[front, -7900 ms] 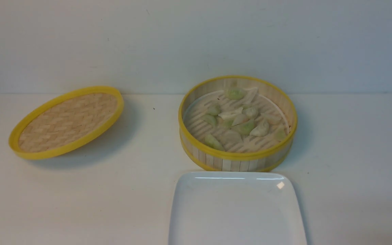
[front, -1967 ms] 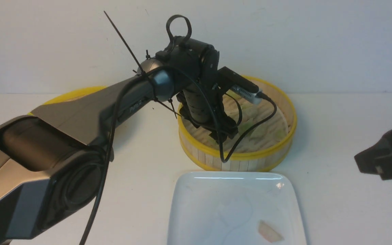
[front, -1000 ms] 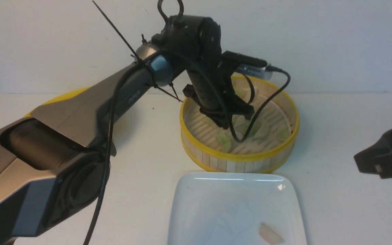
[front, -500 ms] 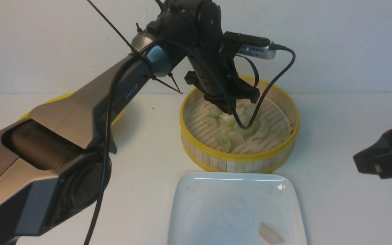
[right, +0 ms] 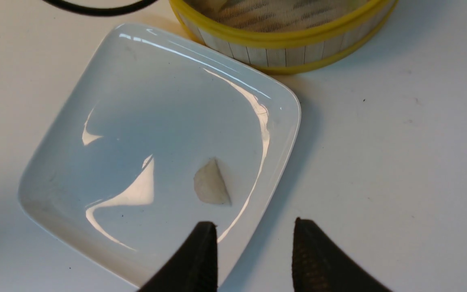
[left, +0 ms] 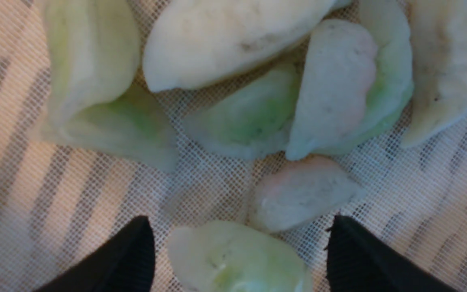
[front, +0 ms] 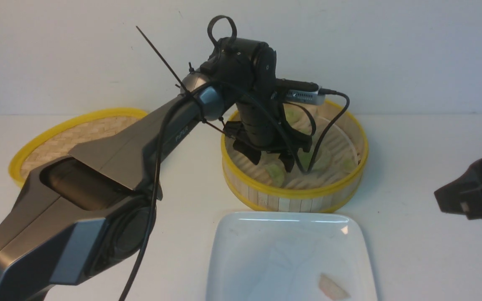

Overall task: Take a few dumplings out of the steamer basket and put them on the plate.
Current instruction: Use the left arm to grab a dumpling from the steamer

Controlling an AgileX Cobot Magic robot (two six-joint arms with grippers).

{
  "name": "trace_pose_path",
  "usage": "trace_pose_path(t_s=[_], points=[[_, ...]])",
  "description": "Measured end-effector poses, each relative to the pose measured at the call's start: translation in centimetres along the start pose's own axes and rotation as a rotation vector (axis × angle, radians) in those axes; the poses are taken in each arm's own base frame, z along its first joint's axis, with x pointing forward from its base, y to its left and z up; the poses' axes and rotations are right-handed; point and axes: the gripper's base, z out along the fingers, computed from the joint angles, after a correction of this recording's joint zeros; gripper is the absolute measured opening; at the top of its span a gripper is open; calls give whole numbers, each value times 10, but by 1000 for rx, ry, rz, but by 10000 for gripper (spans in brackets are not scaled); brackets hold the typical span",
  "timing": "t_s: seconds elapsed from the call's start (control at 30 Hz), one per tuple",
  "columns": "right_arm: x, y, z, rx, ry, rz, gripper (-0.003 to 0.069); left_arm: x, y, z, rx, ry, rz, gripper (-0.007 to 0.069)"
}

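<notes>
The steamer basket stands mid-table and holds several pale green and whitish-pink dumplings. My left gripper is down inside the basket, open. In the left wrist view its black fingertips stand either side of a green dumpling, apart from it; my left gripper holds nothing, and a pinkish dumpling lies just beyond. The white plate lies in front of the basket with one whitish-pink dumpling on it. My right gripper is open and empty above the bare table, right of the plate.
The flat woven yellow-rimmed lid lies at the far left, partly behind my left arm. My right arm's black body hangs at the right edge. The left wrist's cable droops into the basket. A wall stands behind the table.
My left gripper, raised over the basket half a second ago, has come down into it with its jaws open. The right arm has not moved.
</notes>
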Motion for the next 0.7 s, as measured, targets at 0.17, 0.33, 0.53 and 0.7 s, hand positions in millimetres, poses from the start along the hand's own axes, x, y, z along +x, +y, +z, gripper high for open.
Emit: trace_pose_path(t_s=[0.17, 0.33, 0.53, 0.7], points=[[0, 0, 0, -2, 0, 1, 244, 2, -5, 6, 1, 12, 8, 459], [0, 1, 0, -12, -1, 7, 244, 4, -12, 7, 19, 16, 13, 277], [0, 2, 0, -21, -2, 12, 244, 3, -14, 5, 35, 8, 11, 32], [0, 2, 0, -23, -2, 13, 244, 1, -16, -12, 29, -23, 35, -6]])
